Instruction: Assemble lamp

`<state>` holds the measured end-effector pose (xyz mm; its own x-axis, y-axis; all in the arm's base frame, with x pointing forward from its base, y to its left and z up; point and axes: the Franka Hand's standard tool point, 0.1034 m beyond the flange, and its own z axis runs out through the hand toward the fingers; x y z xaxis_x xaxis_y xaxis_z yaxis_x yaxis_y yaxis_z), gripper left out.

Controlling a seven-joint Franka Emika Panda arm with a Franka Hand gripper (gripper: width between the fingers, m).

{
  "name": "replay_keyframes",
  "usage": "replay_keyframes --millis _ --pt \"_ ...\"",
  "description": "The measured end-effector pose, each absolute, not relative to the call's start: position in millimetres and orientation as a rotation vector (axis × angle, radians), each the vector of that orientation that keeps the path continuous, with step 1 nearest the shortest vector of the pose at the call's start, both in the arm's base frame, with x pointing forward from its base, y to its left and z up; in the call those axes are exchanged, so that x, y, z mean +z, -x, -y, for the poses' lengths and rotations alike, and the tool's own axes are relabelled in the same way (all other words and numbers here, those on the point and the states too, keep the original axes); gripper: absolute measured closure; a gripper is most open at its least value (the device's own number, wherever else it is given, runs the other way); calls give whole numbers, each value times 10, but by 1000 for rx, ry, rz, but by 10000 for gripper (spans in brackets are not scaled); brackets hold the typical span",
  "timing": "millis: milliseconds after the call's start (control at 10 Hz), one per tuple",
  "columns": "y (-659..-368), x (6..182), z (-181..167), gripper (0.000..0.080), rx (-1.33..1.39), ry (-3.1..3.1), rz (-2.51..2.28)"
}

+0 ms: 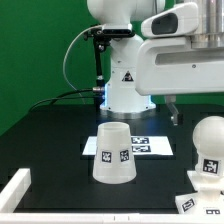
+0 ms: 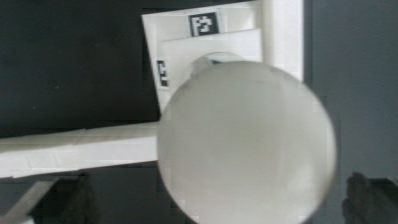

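The white cone shade [image 1: 112, 153] stands wide end down on the black table, in front of the marker board [image 1: 148, 146]. At the exterior view's right, the round-headed bulb [image 1: 210, 138] stands upright on the square-footed base [image 1: 203, 188]. My gripper [image 1: 172, 108] hangs above and a little to the left of the bulb, open and empty. In the wrist view the bulb's head [image 2: 240, 135] fills the middle, and the tagged base [image 2: 205, 28] shows behind it. The gripper [image 2: 210, 205] has its dark fingertips [image 2: 45, 200] spread far apart on either side of the bulb.
The robot's white pedestal [image 1: 125, 85] stands at the back with black cables. A white rail [image 1: 15, 190] runs along the table's front left corner; a white bar also shows in the wrist view [image 2: 71, 150].
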<state>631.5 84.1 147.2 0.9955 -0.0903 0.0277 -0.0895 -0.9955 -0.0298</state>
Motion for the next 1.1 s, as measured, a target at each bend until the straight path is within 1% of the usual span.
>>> replay_keyframes --millis 500,600,800,900,1100 --pt "-6313 1259 -832 101 -13 3156 -185" --pt "-6328 1230 -876 101 -30 3156 -208" --pt "-6360 1229 -874 101 -57 3154 -225" --pt "-6360 1230 -870 222 -58 3152 -250" --pt "-6361 1229 -865 238 -58 3144 -325"
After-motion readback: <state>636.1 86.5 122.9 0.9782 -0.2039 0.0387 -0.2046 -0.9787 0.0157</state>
